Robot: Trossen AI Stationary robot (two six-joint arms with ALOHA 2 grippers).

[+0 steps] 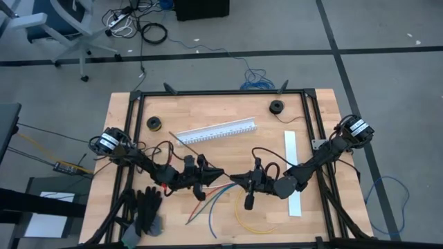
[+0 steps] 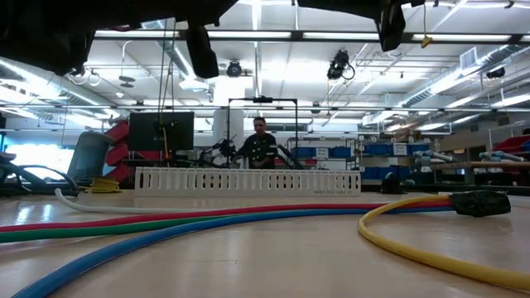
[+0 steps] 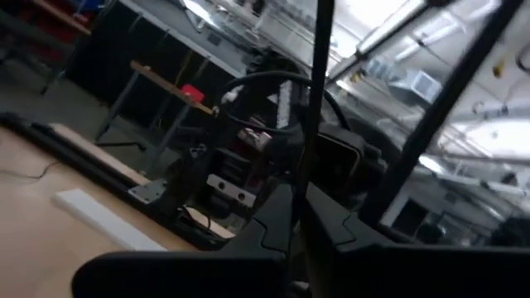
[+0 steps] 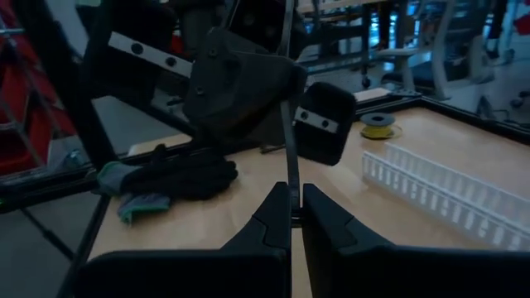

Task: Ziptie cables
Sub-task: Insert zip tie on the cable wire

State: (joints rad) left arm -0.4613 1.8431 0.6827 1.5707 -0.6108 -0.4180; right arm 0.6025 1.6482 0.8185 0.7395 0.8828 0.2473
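Your left gripper [image 1: 220,172] and right gripper [image 1: 232,178], both clamped shut, pinch a thin dark zip tie [image 4: 291,165], the right at one end and the left partway along it, apparently readying it; the cables [image 1: 211,202] lie loose on the table just below both tips.

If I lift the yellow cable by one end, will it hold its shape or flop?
Probably flop: the yellow cable lies in a loose curl on the table, so it looks flexible. It seems thin and light, and would likely drag and uncurl rather than lift whole. Its smooth jacket may slip.
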